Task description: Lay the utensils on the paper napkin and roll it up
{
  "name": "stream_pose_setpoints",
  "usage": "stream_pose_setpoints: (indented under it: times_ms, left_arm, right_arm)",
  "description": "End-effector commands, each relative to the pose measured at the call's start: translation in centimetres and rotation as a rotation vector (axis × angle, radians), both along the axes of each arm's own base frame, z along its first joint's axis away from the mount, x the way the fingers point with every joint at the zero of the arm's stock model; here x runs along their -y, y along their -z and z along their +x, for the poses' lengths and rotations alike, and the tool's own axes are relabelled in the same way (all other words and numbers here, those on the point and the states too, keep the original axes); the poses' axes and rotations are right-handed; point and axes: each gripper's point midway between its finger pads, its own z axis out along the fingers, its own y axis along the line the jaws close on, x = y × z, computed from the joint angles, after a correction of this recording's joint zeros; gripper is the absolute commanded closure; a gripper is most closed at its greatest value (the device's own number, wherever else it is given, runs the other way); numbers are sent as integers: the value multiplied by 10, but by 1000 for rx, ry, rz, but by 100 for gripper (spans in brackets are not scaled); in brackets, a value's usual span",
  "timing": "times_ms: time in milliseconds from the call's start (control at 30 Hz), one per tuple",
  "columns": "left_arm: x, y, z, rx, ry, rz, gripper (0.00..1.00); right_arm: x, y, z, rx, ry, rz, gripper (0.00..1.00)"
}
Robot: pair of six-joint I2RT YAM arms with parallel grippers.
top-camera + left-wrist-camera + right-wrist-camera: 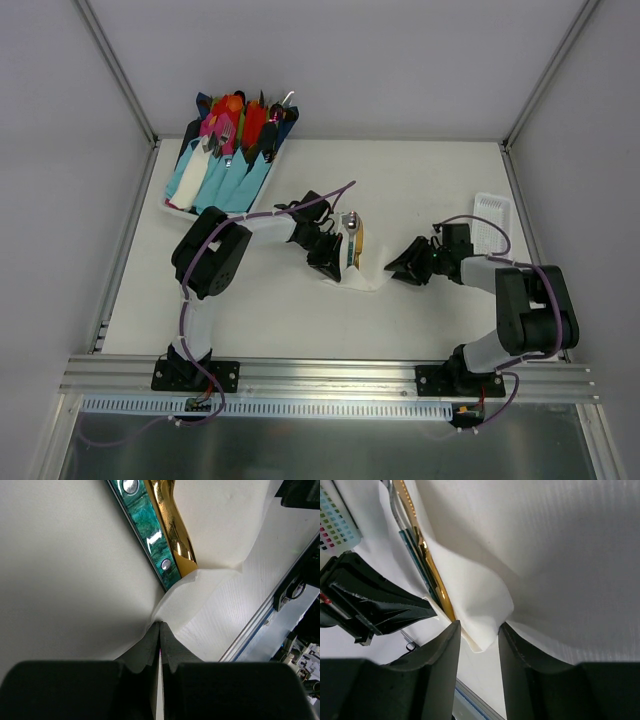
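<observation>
- The left jaws were pressed fully together, pinching a raised edge of the paper napkin [195, 590] between their tips.
- The right jaws stood narrowly apart, straddling a loose folded corner of the same sheet. The paper sat in the gap and brushed the inner faces, but it did not look clamped.
- Just beyond the left jaws' tips, the golden utensil [175, 530] and the green-handled utensil [147, 530] lay side by side, touching. Their near ends were tucked under the lifted fold.
- Seen from the right jaws, both utensils lay just past the tips and to one side, with the left jaws on the far side of them.
- The two sets of jaws faced each other, near together, with the napkin between them on the white table [420, 180].
- The napkin looked thin, soft and very light. It would likely crumple or tear under a hard tug and could not hold a shape of its own. The best hold seemed to be a shallow pinch at an edge or corner, drawn gently and evenly from both sides.
- The utensils looked stiff, smooth and far heavier than the paper. They could serve as a firm core for the roll, but might slide out of an open end.
</observation>
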Motion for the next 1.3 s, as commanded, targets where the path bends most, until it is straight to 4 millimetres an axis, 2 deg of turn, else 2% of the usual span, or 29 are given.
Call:
stream_pose_setpoints:
  times_ms: [0,100,300,433,600,733,1133,1267]
  left_arm:
    - [-16,25,4,0,-25,97,100]
    - [-15,25,4,1,-24,94,100]
    - [-15,25,4,-2,-24,92,100]
    - [-16,26,3,-3,-24,97,100]
    - [-15,26,4,-1,-24,94,100]
    - [-15,26,4,-2,-24,95,100]
    - [-15,26,5,1,-25,98,100]
    - [-15,27,5,-1,-25,100,100]
  right_arm:
    - [0,-19,5,84,-4,2,60]
    - [-1,-19,6,91,-1,13,52]
    - [1,-7,1,68,17,6,54]
    - [2,-8,1,78,15,-1,69]
    - [-1,-19,10,118,11,11,90]
    - [-7,-33,15,150,-13,33,100]
    - [-48,-68,24,220,-96,63,100]
    - [-65,-69,21,205,-131,69,100]
